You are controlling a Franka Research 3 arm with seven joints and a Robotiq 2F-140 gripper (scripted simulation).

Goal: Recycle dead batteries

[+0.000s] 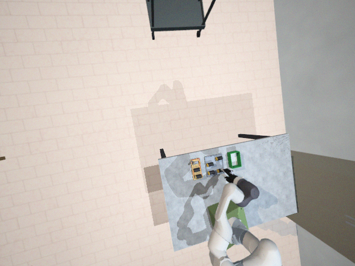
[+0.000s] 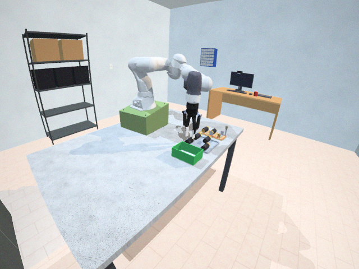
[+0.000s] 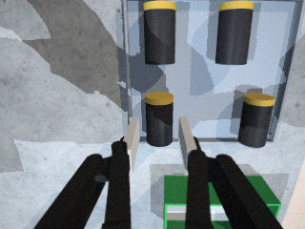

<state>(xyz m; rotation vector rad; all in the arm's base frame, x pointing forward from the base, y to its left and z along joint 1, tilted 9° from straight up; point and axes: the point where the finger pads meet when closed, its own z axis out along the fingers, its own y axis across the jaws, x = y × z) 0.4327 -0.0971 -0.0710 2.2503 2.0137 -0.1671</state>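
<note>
Four black batteries with yellow ends lie on the clear tray (image 1: 217,165) (image 2: 213,143) (image 3: 202,107). My gripper (image 1: 223,171) (image 2: 190,135) (image 3: 158,127) is partly open; its fingertips stand either side of the near-left battery in the wrist view, with visible gaps and no grip. The other tray batteries (image 3: 159,35) (image 3: 233,35) (image 3: 255,124) lie apart. Two more batteries (image 1: 196,169) (image 1: 197,176) sit in the orange holder (image 2: 221,137). The green recycling box (image 1: 239,160) (image 2: 182,154) (image 3: 177,189) stands upright; no battery is visible in it. Whether the bulb is lit cannot be told.
The box stands close beside the tray, and the holder is on the tray's other side. A small upright part (image 2: 226,128) rises at the holder's far end. The green robot base (image 2: 139,123) stands on the table (image 2: 115,174). The table edge runs close behind tray and box.
</note>
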